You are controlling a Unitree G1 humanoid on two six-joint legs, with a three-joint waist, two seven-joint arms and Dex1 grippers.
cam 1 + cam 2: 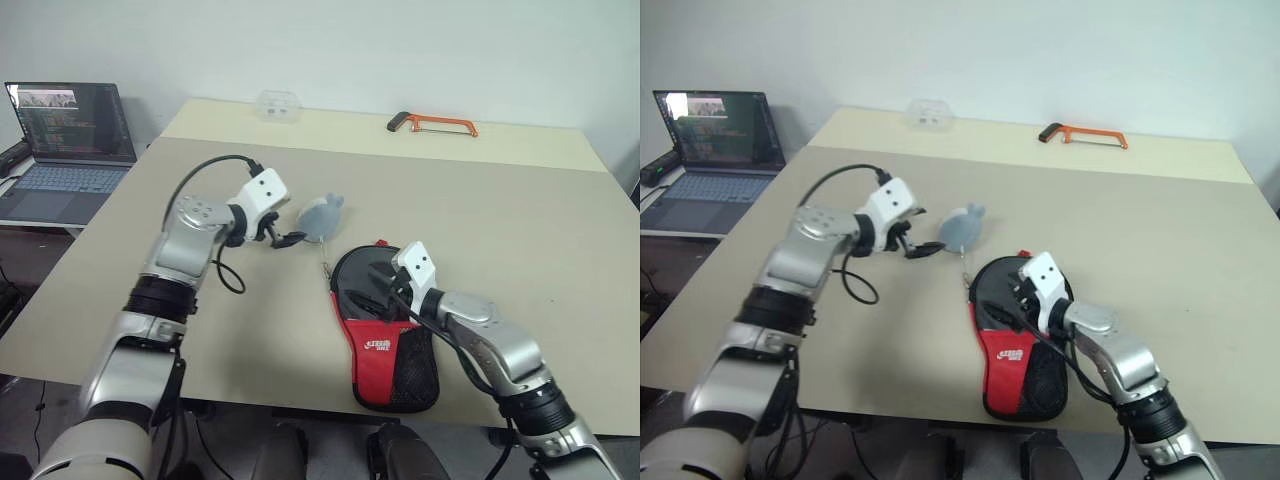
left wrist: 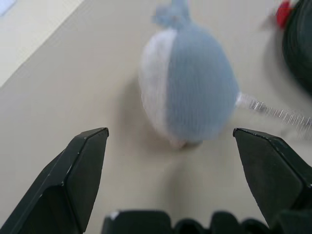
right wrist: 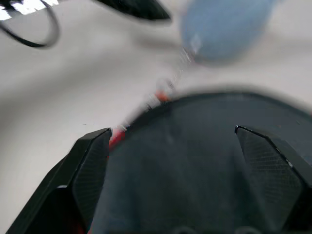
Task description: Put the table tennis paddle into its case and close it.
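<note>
1. The case (image 1: pixel 385 335) lies flat near the table's (image 1: pixel 520 230) front edge, its round black end pointing away from the robot and its red and mesh end toward it. The paddle cannot be picked out separately; judging by the dark round face under the clear side, it is probably already inside.
2. The right gripper (image 1: pixel 383 287) hovers over the round end of the case, its fingers spread wide and holding nothing.
3. The left gripper (image 1: pixel 283 238) is also wide open and empty, just beside a small light-blue plush pouch (image 1: pixel 324 215), which lies between its fingertips in the left wrist view.
4. A thin cord (image 2: pixel 273 111) runs from the plush pouch toward the case's rim, so the pouch looks like the zip pull.
5. The step in hand appears to be closing the zip. To do it well, the right gripper should press the case flat and steady while the left closes on the pouch and draws it along the rim without lifting the case.
6. A hacksaw (image 1: pixel 432 123) and a laptop (image 1: pixel 68 140) sit well apart.
</note>
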